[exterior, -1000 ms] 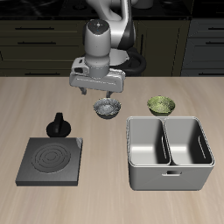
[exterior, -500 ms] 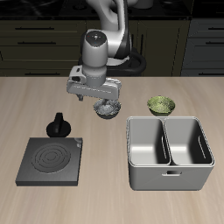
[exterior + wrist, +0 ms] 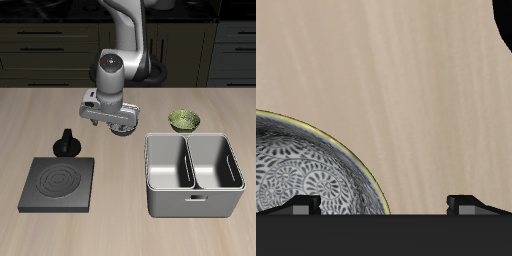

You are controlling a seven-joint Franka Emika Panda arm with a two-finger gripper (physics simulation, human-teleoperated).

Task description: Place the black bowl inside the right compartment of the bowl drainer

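The black bowl (image 3: pixel 126 130) sits on the table behind the bowl drainer (image 3: pixel 193 206), mostly covered by my gripper (image 3: pixel 116 126). In the wrist view its pale speckled inside (image 3: pixel 301 165) shows close up. The gripper (image 3: pixel 384 204) is open and low over the bowl's edge. One fingertip (image 3: pixel 301 205) is over the bowl's inside and the other (image 3: pixel 466 203) is over bare table outside the rim. Nothing is held. The grey drainer's two wells are empty.
A yellow-green bowl (image 3: pixel 184 121) stands behind the drainer, beside the black bowl. A flat black stove plate (image 3: pixel 58 184) lies near the table's front edge. The stove's black control knob (image 3: pixel 67 143) stands just behind the plate.
The gripper has come down from above the black bowl to just over its rim and shifted slightly sideways. The bowl has not moved.
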